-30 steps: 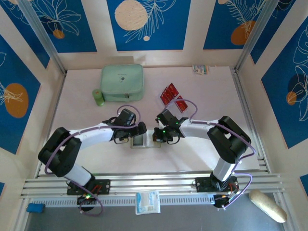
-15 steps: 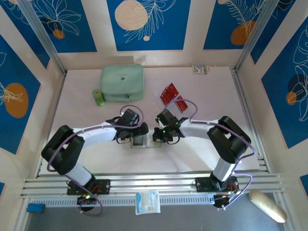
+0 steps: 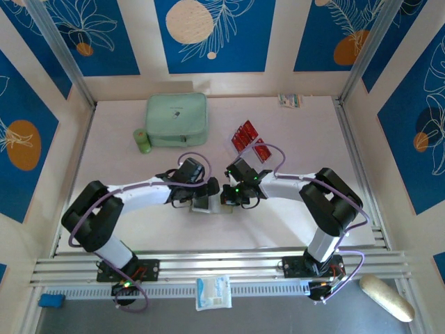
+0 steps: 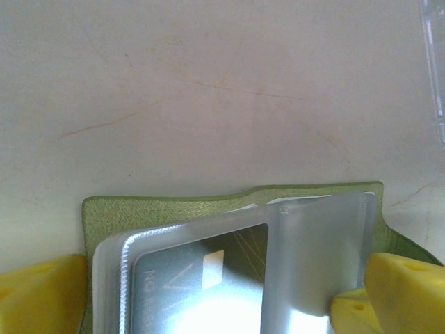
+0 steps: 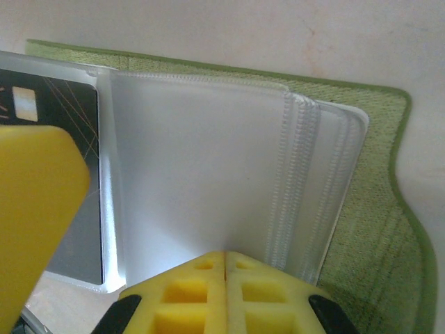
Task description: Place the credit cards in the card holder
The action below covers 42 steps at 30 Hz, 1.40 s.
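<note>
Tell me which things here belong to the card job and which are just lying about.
Job: card holder, black card in its sleeve, red credit cards.
Lying about: mint-green zip case, small green roll, packet at far edge.

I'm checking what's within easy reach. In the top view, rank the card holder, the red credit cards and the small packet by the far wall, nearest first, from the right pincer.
1. card holder: at the tips of the right pincer, centre of the table.
2. red credit cards: beyond it, mid-table.
3. small packet: far edge, right of centre.
</note>
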Each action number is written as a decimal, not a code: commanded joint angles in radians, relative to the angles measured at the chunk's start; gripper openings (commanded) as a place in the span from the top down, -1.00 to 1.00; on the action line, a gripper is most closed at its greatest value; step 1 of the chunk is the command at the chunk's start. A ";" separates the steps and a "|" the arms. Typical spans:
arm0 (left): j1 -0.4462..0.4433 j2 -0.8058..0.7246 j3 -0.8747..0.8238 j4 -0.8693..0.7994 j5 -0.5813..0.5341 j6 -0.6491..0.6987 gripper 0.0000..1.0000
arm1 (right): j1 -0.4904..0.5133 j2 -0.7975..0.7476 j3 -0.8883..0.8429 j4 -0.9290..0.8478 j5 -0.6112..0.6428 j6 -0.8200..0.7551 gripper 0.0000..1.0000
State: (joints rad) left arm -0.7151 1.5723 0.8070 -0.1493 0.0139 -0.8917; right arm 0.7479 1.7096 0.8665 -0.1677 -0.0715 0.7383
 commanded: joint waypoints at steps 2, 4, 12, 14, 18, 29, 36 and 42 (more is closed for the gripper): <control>-0.016 -0.078 -0.013 0.112 0.067 -0.057 -1.00 | -0.001 0.022 -0.025 -0.059 0.027 0.009 1.00; -0.015 -0.106 -0.042 0.182 0.081 -0.090 -1.00 | 0.000 0.020 -0.025 -0.059 0.027 0.010 1.00; -0.015 -0.128 -0.096 0.344 0.128 -0.166 -1.00 | -0.001 0.021 -0.019 -0.059 0.026 0.009 1.00; -0.015 -0.120 -0.101 0.356 0.135 -0.171 -1.00 | -0.001 0.020 -0.013 -0.065 0.026 0.005 1.00; -0.015 -0.121 -0.111 0.365 0.138 -0.176 -1.00 | -0.003 -0.005 0.020 -0.101 0.018 -0.011 1.00; -0.015 -0.107 -0.102 0.364 0.142 -0.173 -1.00 | -0.040 -0.212 0.067 -0.256 0.076 -0.046 1.00; -0.015 -0.106 -0.098 0.362 0.144 -0.170 -1.00 | -0.086 -0.243 0.000 -0.261 0.100 -0.042 0.28; -0.016 -0.107 -0.095 0.354 0.144 -0.168 -1.00 | -0.089 -0.182 0.004 -0.224 0.078 -0.038 0.16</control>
State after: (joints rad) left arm -0.7223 1.4616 0.7067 0.1959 0.1390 -1.0576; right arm 0.6605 1.5002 0.8722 -0.3920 0.0185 0.7033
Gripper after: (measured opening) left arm 0.998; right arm 0.420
